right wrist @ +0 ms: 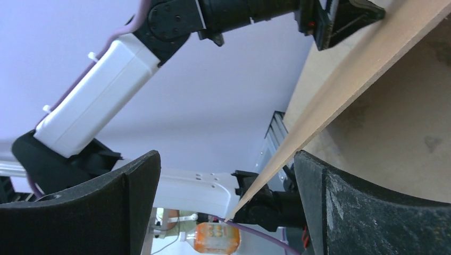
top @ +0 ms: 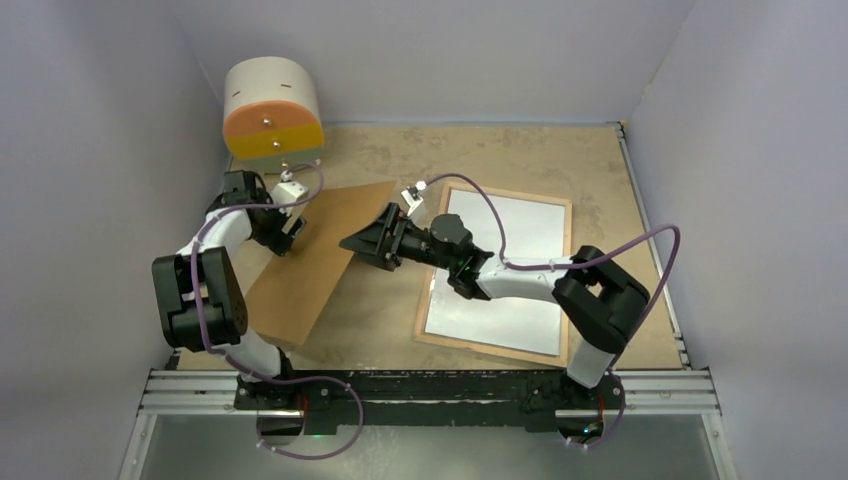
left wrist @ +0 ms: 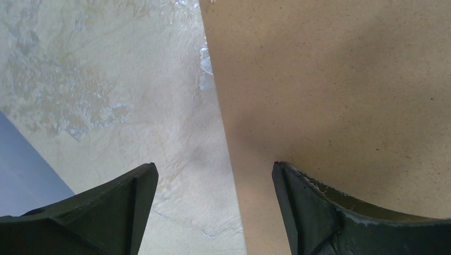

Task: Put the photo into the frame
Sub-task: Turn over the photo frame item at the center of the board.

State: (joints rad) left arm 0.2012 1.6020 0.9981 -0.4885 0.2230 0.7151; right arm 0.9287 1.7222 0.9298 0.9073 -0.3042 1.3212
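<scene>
Matt speckled hardboard, mottled stone-look tabletop, wood-rimmed frame

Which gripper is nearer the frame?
Right. The right gripper sits just left of the frame, at the brown board's right edge. The left gripper is farther off, at the board's opposite edge.

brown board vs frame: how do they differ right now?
Board is plain brown; frame has a wooden rim around white. Board sits skewed, its edges between both arms' open jaws; frame lies squarer, no jaws on it. Both are thin rectangles.
</scene>
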